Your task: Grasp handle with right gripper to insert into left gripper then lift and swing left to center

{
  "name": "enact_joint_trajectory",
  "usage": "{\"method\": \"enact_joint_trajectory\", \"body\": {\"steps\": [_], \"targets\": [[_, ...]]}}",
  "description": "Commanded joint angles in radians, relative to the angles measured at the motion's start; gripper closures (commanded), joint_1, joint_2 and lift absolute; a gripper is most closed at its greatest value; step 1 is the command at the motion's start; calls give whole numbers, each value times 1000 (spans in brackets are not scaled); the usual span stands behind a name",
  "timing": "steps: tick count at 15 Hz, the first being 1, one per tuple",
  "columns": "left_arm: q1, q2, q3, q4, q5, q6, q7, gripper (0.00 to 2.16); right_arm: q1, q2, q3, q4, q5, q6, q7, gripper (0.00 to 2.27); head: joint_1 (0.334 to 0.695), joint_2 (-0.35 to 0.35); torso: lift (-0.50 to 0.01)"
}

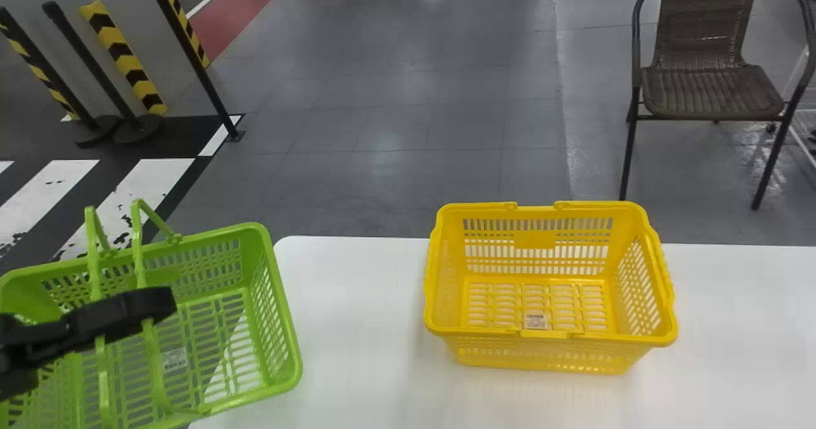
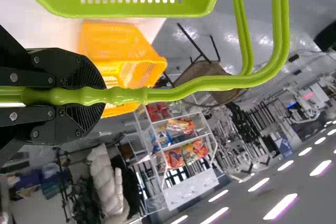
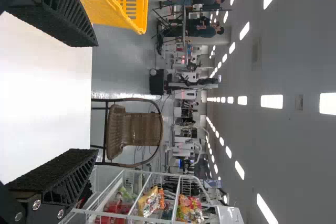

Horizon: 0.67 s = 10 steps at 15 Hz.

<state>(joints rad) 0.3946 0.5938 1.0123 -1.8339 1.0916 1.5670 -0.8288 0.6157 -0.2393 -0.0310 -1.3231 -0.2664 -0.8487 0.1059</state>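
The left tool (image 1: 153,305) is black, chunky and blunt-ended. Its fingers (image 2: 79,74) have curved outlines and fine ridges, and join flat, straight-edged black bars (image 2: 31,77). Small round silver screws (image 2: 13,77) dot the bars and the finger mounts.

The right tool (image 3: 94,98) is black too. Its fingers (image 3: 58,182) are wedge-shaped, with slanted ribs and narrow dark gaps down the side. The inner faces (image 3: 47,174) look rough and grainy, unlike the smoother black mounts behind them. Bright round metal screws (image 3: 37,203) sit at the finger bases.
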Motion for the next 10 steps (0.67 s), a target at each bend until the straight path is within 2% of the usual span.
{"method": "enact_joint_trajectory", "body": {"steps": [1, 5, 6, 10], "targets": [[107, -95, 26, -113, 4, 4, -19, 2135, -4, 0, -17, 1, -7, 1, 3, 97, 695, 226, 0], [204, -239, 5, -318, 24, 4, -32, 2135, -13, 0, -30, 4, -17, 4, 9, 97, 695, 104, 0], [224, -261, 2, -373, 44, 4, -30, 2135, -13, 0, -32, 4, -19, 4, 11, 97, 695, 38, 0], [319, -332, -18, -567, 120, 4, 13, 2135, -11, 0, -35, 7, -24, 4, 12, 97, 695, -88, 0]]}}
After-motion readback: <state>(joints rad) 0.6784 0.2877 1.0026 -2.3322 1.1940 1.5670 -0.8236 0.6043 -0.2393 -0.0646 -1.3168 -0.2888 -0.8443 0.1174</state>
